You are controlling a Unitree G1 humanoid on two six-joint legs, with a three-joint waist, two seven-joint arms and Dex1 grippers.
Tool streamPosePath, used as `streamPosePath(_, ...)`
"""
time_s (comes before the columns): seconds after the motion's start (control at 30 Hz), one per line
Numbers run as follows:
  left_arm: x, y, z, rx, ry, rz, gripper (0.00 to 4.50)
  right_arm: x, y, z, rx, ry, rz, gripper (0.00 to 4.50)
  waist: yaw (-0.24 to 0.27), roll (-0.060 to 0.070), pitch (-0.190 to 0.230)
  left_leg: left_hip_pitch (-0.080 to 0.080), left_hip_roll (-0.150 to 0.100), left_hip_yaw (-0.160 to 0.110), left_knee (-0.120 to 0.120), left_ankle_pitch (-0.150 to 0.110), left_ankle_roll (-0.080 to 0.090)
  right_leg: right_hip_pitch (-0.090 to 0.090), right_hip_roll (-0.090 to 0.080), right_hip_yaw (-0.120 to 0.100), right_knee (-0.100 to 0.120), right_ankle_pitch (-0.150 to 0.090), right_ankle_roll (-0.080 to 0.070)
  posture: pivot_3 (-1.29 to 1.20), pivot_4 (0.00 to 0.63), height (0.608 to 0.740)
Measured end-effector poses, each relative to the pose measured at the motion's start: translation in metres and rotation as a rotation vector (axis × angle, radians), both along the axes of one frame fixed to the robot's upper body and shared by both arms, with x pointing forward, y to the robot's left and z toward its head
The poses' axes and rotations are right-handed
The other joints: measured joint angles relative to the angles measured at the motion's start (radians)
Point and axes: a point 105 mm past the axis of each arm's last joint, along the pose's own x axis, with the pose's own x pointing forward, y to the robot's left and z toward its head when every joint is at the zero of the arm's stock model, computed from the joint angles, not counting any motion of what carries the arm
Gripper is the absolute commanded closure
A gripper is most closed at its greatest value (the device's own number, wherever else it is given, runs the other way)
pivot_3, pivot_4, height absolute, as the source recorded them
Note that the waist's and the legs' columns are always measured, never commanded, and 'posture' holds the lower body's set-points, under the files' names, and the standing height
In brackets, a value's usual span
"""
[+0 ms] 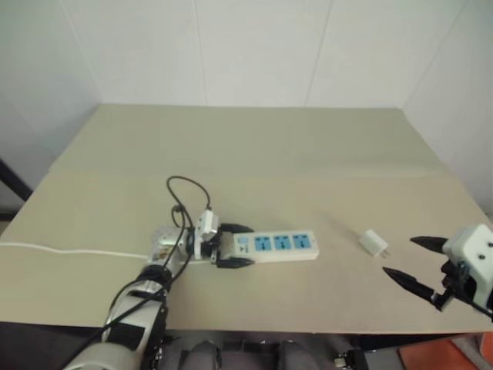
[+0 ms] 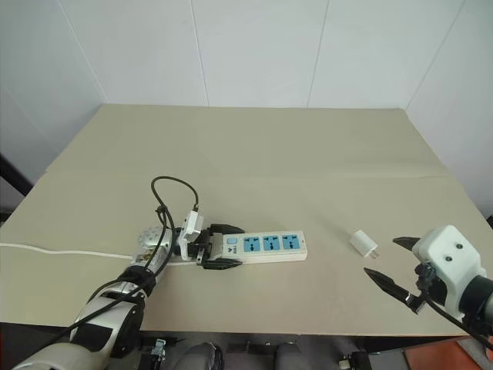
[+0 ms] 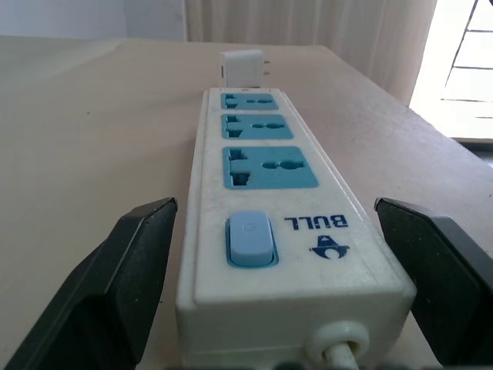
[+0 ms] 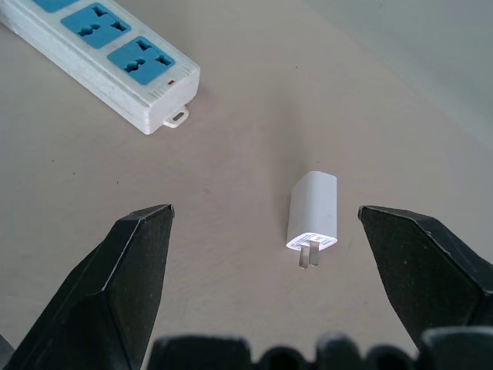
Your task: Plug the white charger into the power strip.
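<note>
Beige table point(image 1: 254, 146), white walls point(image 1: 254, 46), power strip point(image 1: 277, 245)

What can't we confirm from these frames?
- Whether the left gripper fingers touch the power strip: they flank its switch end in the left wrist view, contact too small to tell.
- Where the strip's cord ends: cut off by the head views' left edge.
- White charger underside: hidden against the table.

The left claw point(image 1: 235, 247) lies low and level, black fingers spread wide; the right claw point(image 1: 412, 262) hovers, fingers equally wide apart.
</note>
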Motion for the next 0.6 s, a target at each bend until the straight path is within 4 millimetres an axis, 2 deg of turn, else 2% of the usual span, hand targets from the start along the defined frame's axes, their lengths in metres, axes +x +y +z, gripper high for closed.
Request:
streamPosePath(0.23,0.0033,0.0004,-0.0003,-0.017,-0.004,0.037,0.03,0.0011,0.0008,0.0007,0.002,-0.011,-0.005,0.0,0.0,0.001,-0.001,0.002,0.0,0.0,0.0,0.0,0.0,0.001,0.0,0.0,0.001,-0.001,0.001,0.0,0.15,0.74)
streamPosePath(0.33,0.0039,0.0002,-0.0014,-0.005,-0.003,0.037,0.61,0.0019,0.001,0.0017,0.002,-0.016,-0.005,0.0,0.0,0.001,-0.001,0.002,0.0,0.0,0.0,0.0,0.0,0.002,0.0,0.0,0.001,-0.002,0.004,0.0,0.15,0.74)
streamPosePath(0.4,0.0048,0.0007,-0.0017,-0.003,-0.001,0.045,1.2,0.0025,0.0013,0.0019,0.002,-0.017,-0.005,0.0,0.0,0.001,-0.001,0.003,0.0,0.0,0.0,0.0,0.0,0.002,0.0,0.0,0.001,-0.003,0.005,0.0,0.15,0.74)
streamPosePath(0.6,0.0045,0.0005,-0.0032,0.013,-0.018,0.044,1.21,0.0082,0.0064,0.0008,0.016,-0.006,0.002,0.0,-0.001,0.001,-0.002,0.004,0.0,0.0,0.0,0.0,0.0,0.003,0.0,0.001,0.001,-0.003,0.005,0.0,0.15,0.74)
